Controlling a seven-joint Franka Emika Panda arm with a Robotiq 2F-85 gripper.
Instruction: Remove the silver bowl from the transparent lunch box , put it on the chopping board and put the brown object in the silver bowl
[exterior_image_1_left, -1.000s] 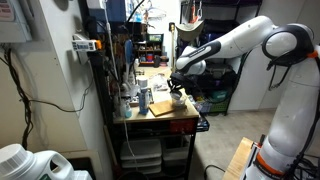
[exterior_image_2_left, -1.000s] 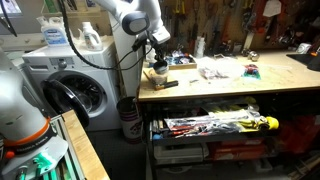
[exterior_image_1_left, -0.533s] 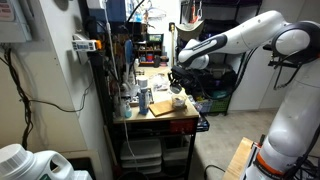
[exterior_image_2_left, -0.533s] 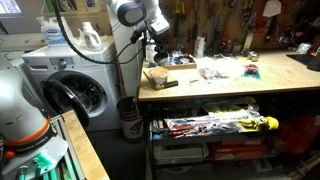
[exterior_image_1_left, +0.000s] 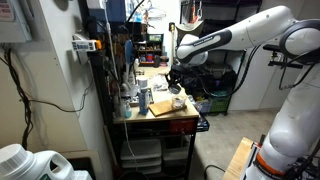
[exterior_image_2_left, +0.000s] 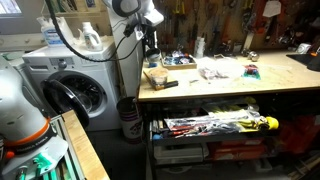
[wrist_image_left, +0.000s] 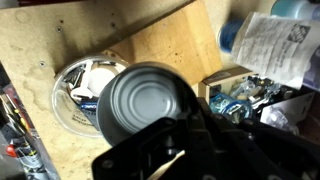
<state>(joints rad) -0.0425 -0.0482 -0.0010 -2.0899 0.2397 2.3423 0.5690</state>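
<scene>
My gripper (wrist_image_left: 183, 122) is shut on the silver bowl (wrist_image_left: 146, 103), a small shiny metal bowl, and holds it in the air. Right under it stands the transparent lunch box (wrist_image_left: 74, 88), a round clear tub with scraps left inside. The tan chopping board (wrist_image_left: 165, 42) lies beside the tub. In both exterior views the gripper (exterior_image_1_left: 176, 80) (exterior_image_2_left: 151, 54) hangs over the table's end, above the lunch box (exterior_image_2_left: 155, 75) and the board (exterior_image_1_left: 160, 108). I cannot make out the brown object.
A bottle with a printed label and a box of small clutter (wrist_image_left: 240, 95) lie close to the board. Bottles and tools (exterior_image_1_left: 135, 95) crowd one side of the table. Papers and small items (exterior_image_2_left: 225, 71) lie further along the workbench. A washing machine (exterior_image_2_left: 75, 85) stands beside it.
The gripper has risen from the lunch box with the silver bowl in it. The arm has drawn back a little above the table.
</scene>
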